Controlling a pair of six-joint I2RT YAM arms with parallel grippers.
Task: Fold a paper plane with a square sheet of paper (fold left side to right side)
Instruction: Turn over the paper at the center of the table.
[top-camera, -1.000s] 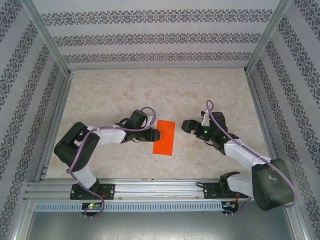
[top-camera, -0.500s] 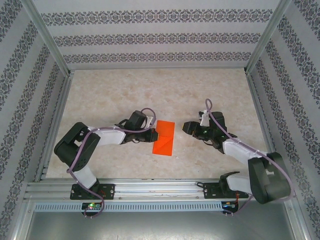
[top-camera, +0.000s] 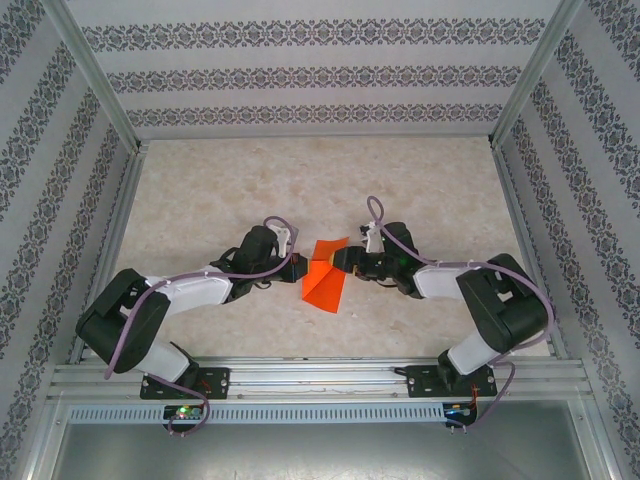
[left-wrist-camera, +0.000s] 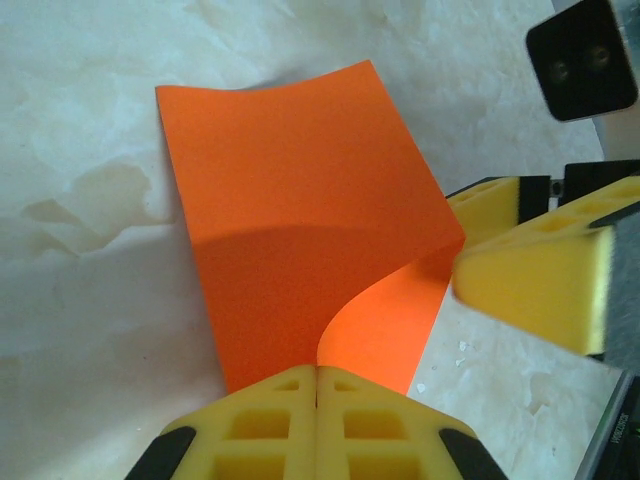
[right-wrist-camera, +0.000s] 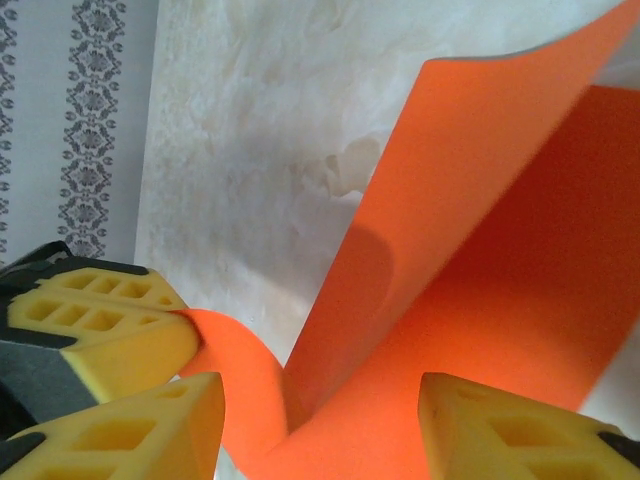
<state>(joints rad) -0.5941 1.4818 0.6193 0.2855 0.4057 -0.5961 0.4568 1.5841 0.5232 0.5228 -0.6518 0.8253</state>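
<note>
Left claw (left-wrist-camera: 317, 375) pinches the square sheet of paper (left-wrist-camera: 300, 180); right claw (right-wrist-camera: 320, 415) gapes around it.

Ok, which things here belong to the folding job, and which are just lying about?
Job: square sheet of paper, partly lifted; left gripper, shut on its edge; right gripper, open around it.
Surroundings only: table; patterned walls; metal rail.

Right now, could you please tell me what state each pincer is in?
Left pincer: shut on the orange sheet.
Right pincer: open, around the sheet's edge.
</note>
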